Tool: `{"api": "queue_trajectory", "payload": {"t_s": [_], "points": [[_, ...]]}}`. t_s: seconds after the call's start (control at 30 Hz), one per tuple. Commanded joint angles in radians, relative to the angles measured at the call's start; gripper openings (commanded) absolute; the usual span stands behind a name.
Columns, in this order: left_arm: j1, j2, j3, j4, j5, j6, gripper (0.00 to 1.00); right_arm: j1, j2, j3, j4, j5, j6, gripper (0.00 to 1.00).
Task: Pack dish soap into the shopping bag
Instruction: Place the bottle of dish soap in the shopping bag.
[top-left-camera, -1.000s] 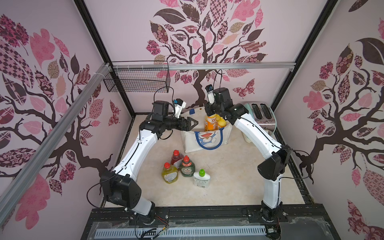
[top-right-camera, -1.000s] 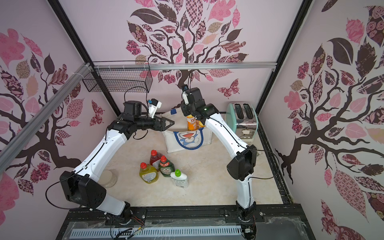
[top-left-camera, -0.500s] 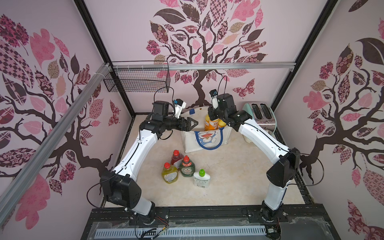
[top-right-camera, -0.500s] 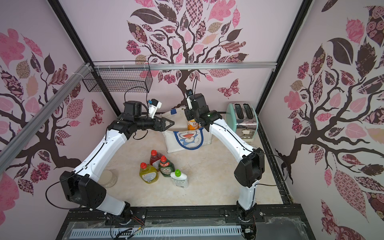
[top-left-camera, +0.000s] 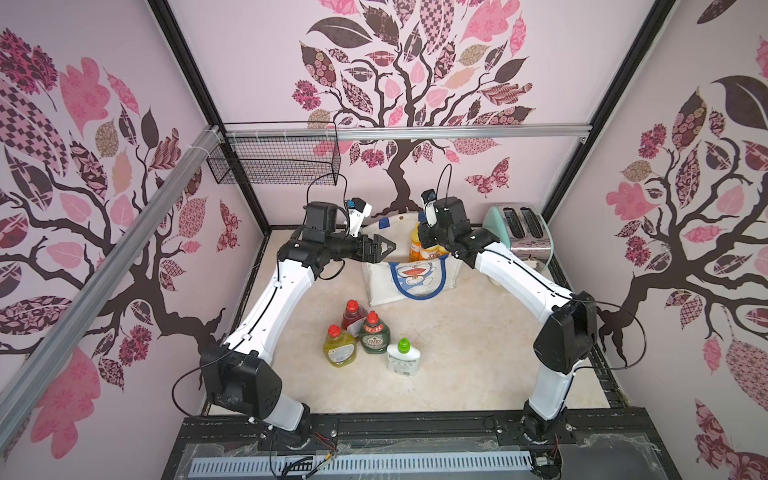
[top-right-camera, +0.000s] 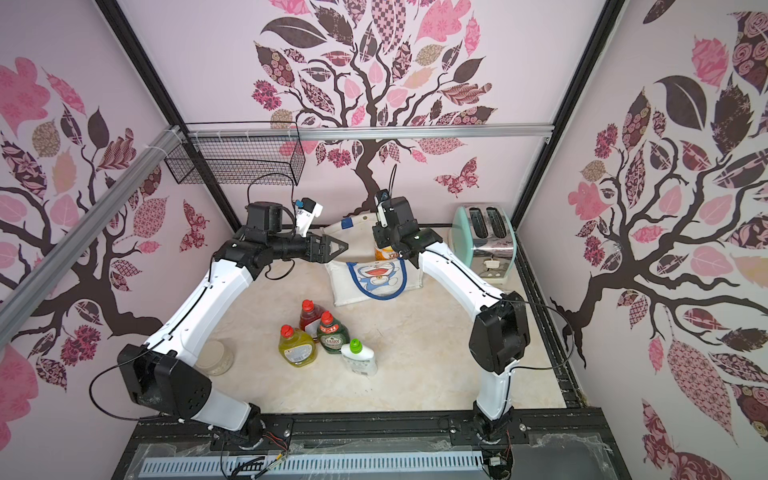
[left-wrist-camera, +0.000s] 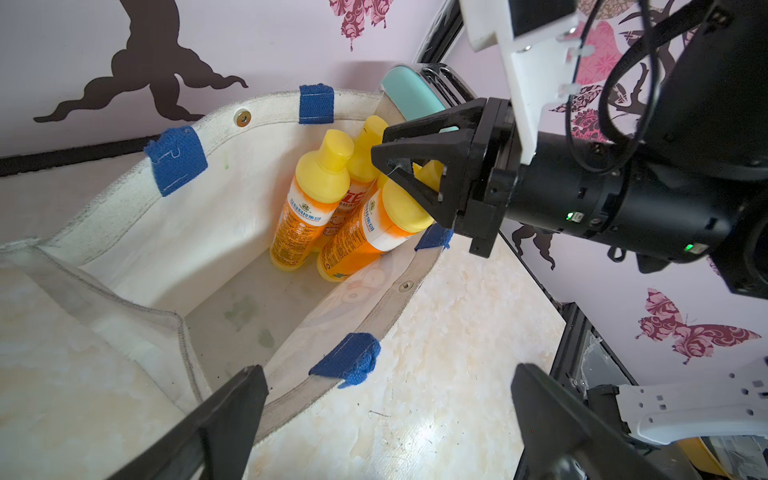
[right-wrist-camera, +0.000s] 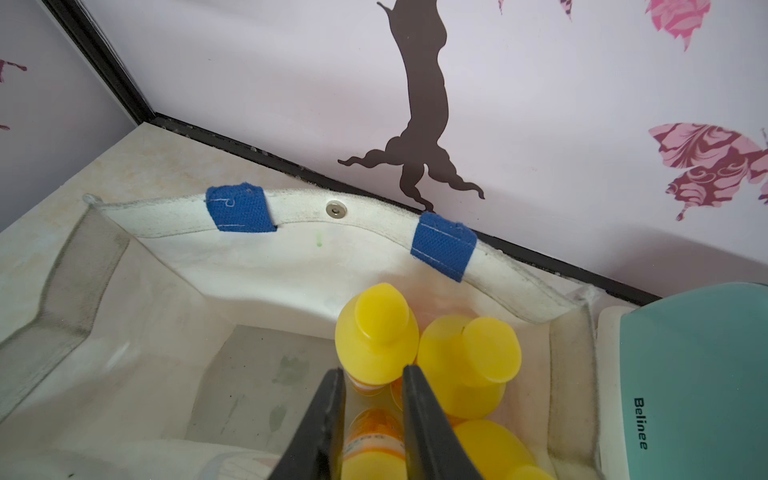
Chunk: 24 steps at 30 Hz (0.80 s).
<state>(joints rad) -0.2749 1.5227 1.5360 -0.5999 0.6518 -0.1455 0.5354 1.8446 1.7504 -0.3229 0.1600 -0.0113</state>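
Found the left claw (top-left-camera: 384, 248) spread wide apart and empty, poised near the rim of the shopping bag (top-left-camera: 411, 282) at the end away from the toaster (top-left-camera: 523, 232). Saw the right claw (left-wrist-camera: 380, 160) drawn nearly together, only a slim gap left at its tips and an orange bottle clamped there; hung just over the yellow caps inside the bag's mouth, at the toaster end. Counted at least four tall orange bottles (left-wrist-camera: 303, 220) in the bag, crowded against that end wall, one tilted with its cap toward the front rim. Noted bare bag floor from those bottles all the way to the opposite end wall, so ample room on the left claw's side. Found the bag's back rim close along the back wall (right-wrist-camera: 249, 83) and the toaster just beside its end; could not tell whether touching. Counted four more on the worktop (top-left-camera: 457, 353), well apart from the bag and nearer the front edge: yellow-green bottle (top-left-camera: 340, 349), red bottle (top-left-camera: 353, 316), dark green bottle (top-left-camera: 375, 336) and white bottle (top-left-camera: 403, 357) with green cap, bunched close together, all standing. Saw open worktop around that cluster in both top views, widest toward the right arm's side. Spotted a round pale tub (top-right-camera: 216, 357) near the left arm's base in a top view.
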Motion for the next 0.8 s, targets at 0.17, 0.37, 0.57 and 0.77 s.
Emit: {"api": "queue_trajectory", "payload": {"t_s": [0.17, 0.37, 0.57, 0.77], "points": [[0.004, -0.025, -0.003, -0.007, -0.011, 0.025, 0.98, -0.023, -0.007, -0.027, 0.122, -0.034, 0.051, 0.0], [0.005, -0.029, -0.009, 0.009, 0.002, 0.021, 0.98, -0.027, 0.004, -0.054, 0.141, -0.038, 0.061, 0.07], [0.005, -0.028, -0.01, 0.013, 0.012, 0.019, 0.98, -0.028, 0.004, -0.086, 0.162, -0.038, 0.068, 0.13], [0.005, -0.027, -0.01, 0.02, 0.022, 0.014, 0.98, -0.029, 0.002, -0.111, 0.176, -0.037, 0.073, 0.3]]}}
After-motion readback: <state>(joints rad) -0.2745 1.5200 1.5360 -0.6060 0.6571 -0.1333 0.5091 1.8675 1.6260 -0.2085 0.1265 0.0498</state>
